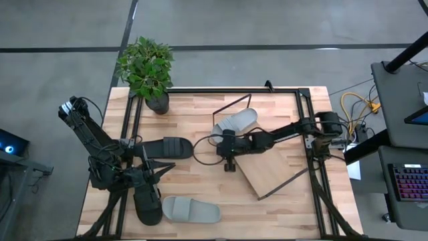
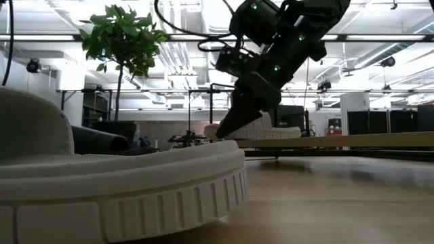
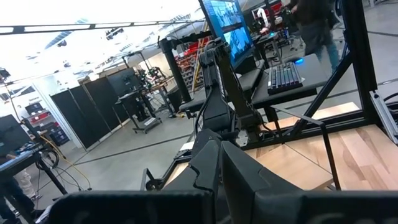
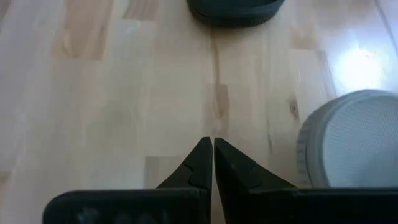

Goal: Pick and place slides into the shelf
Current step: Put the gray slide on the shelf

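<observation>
One grey slide point(image 1: 235, 123) lies just beside the clenched, empty right gripper point(image 1: 229, 163), long axis slanting toward the shelf point(image 1: 271, 175); left gripper point(image 1: 157, 171), clenched too, waits farther off

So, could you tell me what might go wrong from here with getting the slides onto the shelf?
1. Only one grey slide lies on the shelf, at its edge; the shut right end effector beside it could knock it off.
2. The two black slides lie among the left arm's links and cables, near the left end effector, so reaching them may snag.
3. The other grey slide sits near the table edge.
</observation>
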Robot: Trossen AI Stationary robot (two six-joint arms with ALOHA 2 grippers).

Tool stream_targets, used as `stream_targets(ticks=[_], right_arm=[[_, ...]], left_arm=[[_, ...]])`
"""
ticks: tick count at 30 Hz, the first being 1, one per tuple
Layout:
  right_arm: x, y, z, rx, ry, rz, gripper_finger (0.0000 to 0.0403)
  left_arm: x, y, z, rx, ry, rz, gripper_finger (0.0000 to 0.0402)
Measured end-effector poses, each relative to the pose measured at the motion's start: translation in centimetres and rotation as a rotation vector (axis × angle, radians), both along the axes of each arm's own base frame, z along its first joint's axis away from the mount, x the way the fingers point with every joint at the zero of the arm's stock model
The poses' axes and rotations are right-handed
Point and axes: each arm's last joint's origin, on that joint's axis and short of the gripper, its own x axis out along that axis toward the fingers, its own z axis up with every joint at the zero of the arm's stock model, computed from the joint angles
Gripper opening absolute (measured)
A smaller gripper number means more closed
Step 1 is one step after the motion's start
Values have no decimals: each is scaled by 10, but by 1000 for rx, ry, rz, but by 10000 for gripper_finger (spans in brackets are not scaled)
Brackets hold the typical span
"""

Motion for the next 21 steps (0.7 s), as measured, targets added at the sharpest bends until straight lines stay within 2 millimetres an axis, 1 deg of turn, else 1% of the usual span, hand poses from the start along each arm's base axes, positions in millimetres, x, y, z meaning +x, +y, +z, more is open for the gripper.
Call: stream_targets(ticks=[5,11,17,19,21], right_arm=[[3,-2,2,0,-35,-5,8],[6,-3,6,-41,-85,0,8],[11,-7,2,-48,-79,-8,8],[12,-7,3,-54,-80,-8,8],[10,-3,6,-73,-83,-6,8]], left_arm=[[0,0,0,0,0,0,3],[0,0,0,0,0,0,3],[0,0,0,0,0,0,3],[0,0,0,0,0,0,3],[0,0,0,0,0,0,3]])
